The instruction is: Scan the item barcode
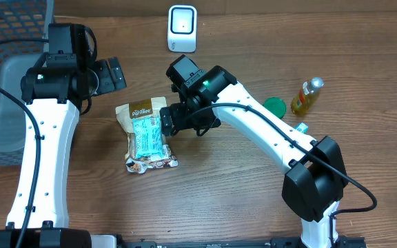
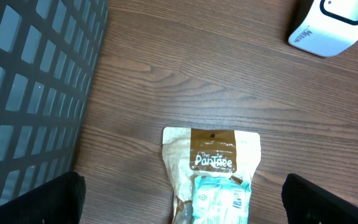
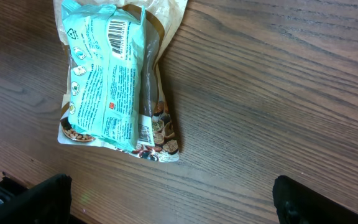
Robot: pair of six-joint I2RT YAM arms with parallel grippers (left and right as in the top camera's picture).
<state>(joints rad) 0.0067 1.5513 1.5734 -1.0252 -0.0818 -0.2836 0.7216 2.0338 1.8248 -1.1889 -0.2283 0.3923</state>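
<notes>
- Looking down from overhead, I found the snack pouch (image 1: 145,134) lying flat on the wood-grain table (image 1: 219,200), between the two arms.
- The pouch's far end was matte tan, paper-like, with a brown band across it. A glossy, crinkled teal panel covered its middle; I could not tell whether that was a separate packet.
- The barcode (image 3: 120,34), a small white striped rectangle, faced up at one end of the teal panel.
- The right gripper (image 1: 169,120) hovered just beside the pouch's right edge, its black fingers spread wide apart with nothing between them.
- The left gripper (image 1: 110,74) hung beyond the pouch's upper-left corner, its fingers equally wide apart and empty.
- The scanner (image 1: 182,28), a smooth white rounded block with a dark-framed window, stood well beyond the pouch's far end.
- The basket (image 1: 5,76), grey with a square grid wall, sat well to the pouch's left.
- A flat round green lid (image 1: 275,106) and a slender amber bottle (image 1: 307,96) lay well off to the pouch's right, near each other.
</notes>
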